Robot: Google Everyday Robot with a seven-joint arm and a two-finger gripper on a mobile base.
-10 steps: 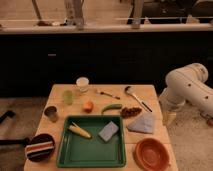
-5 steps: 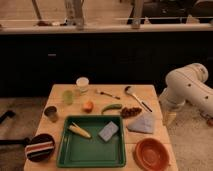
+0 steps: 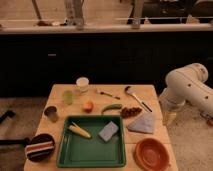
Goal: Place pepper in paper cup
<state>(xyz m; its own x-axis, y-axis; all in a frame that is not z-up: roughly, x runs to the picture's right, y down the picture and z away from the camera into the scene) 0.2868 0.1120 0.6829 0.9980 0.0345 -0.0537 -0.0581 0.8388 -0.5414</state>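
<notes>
The dark green pepper (image 3: pixel 111 108) lies on the wooden table (image 3: pixel 150 95) near its middle, just behind the green tray. The white paper cup (image 3: pixel 82 84) stands upright at the table's back left. My white arm (image 3: pixel 186 90) hangs at the right of the table, folded, off the table's right edge. The gripper (image 3: pixel 168 118) is at the arm's lower end, beside the table's right edge, well to the right of the pepper and the cup. It holds nothing that I can see.
A green tray (image 3: pixel 65 150) holds a corn cob (image 3: pixel 79 131) and a blue sponge (image 3: pixel 108 131). Around it are a translucent green cup (image 3: pixel 68 97), grey metal cup (image 3: pixel 51 113), orange fruit (image 3: pixel 88 106), fork (image 3: pixel 106 93), ladle (image 3: pixel 137 98), grey cloth (image 3: pixel 142 123), orange bowl (image 3: pixel 152 153) and striped bowl (image 3: pixel 39 148).
</notes>
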